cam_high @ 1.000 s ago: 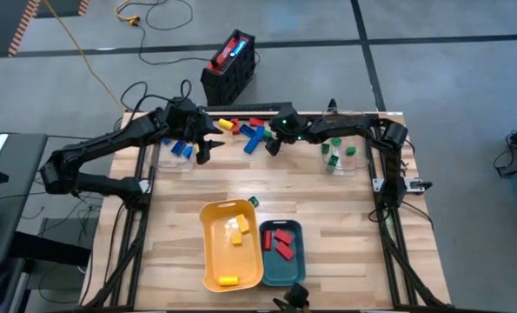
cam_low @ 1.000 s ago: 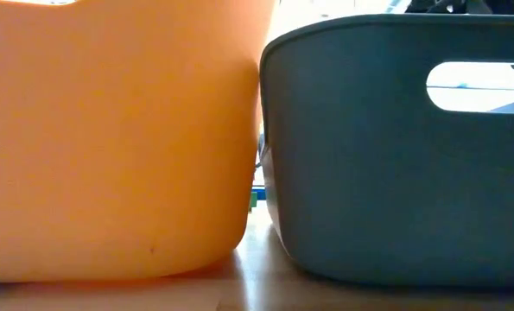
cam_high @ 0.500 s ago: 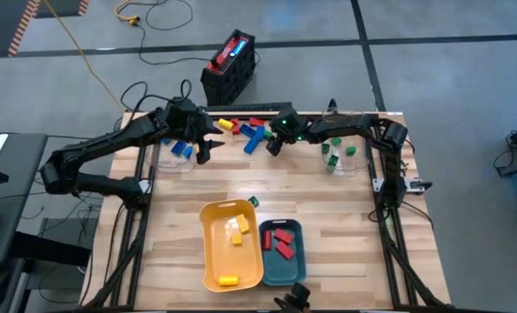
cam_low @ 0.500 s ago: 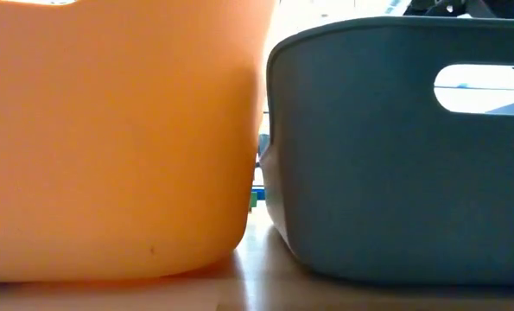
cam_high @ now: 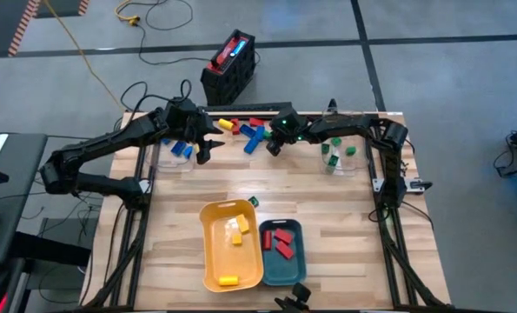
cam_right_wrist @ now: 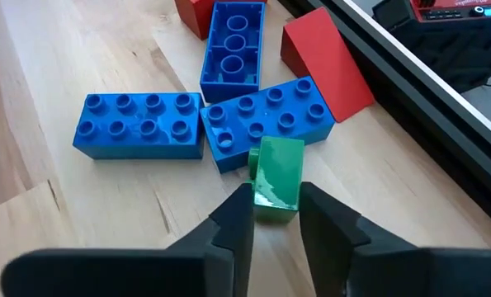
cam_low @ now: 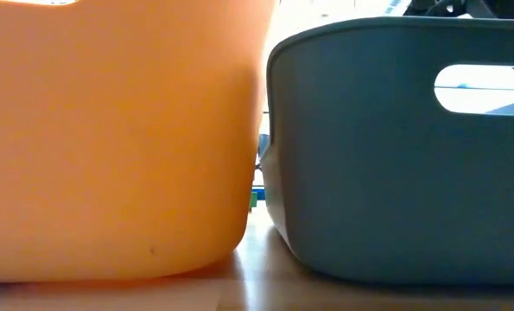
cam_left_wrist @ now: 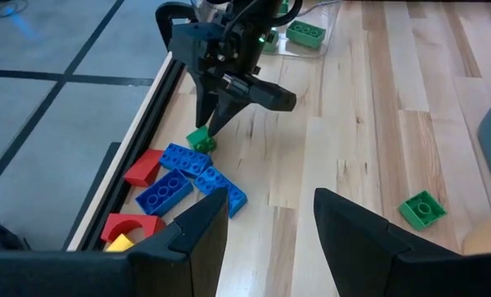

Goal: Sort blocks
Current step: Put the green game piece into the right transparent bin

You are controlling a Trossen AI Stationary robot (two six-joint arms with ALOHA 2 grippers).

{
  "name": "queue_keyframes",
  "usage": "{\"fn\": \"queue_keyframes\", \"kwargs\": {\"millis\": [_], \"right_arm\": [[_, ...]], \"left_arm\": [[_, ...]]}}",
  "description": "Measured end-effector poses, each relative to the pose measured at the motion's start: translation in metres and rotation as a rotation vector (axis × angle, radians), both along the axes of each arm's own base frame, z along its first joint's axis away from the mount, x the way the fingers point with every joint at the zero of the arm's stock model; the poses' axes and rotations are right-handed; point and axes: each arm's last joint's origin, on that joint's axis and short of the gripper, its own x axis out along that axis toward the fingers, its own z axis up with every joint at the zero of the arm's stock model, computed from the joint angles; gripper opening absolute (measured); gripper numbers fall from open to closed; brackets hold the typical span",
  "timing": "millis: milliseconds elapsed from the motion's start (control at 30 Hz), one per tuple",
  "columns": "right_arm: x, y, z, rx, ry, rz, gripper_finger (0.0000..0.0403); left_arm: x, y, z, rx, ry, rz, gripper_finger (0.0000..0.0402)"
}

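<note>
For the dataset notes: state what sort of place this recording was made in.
Probably a robotics lab or workshop. A wooden table on a metal frame stands on a grey tiled floor, with an orange cable trailing across it, a black and red equipment box behind the table, and two robot arms mounted at its sides.

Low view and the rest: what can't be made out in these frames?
- Low view: yellow tray and teal tray fill the frame, hiding both arms and nearly all blocks.
- High view: blocks in the clear container are too small to count.
- Right wrist view: right gripper closes around the green block; firm contact unclear.
- Left wrist view: left gripper finger bases cut off.
</note>
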Motion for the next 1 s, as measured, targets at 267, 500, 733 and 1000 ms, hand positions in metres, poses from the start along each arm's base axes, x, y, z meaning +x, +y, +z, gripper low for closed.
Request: {"fn": "queue_keyframes", "kwargs": {"millis": [267, 500, 733, 1000], "right_arm": [[-0.005, 0.007, 0.007, 0.037, 0.048, 0.001, 0.0102], [-0.014, 0.027, 0.033, 0.111, 0.089, 0.005, 0.0102], [-0.023, 0.065, 0.080, 0.098, 0.071, 0.081, 0.0094], [-0.063, 0.090, 0.133, 0.144, 0.052, 0.045, 0.0078]], "left_arm": [[0.000, 0.000, 0.000, 0.000, 0.000, 0.000, 0.0173], [-0.001, -0.001, 0.001, 0.001, -0.002, 0.000, 0.0173], [-0.001, -0.001, 0.001, 0.008, -0.003, -0.004, 0.0173], [-0.001, -0.001, 0.002, 0.030, 0.003, -0.018, 0.0173]]}}
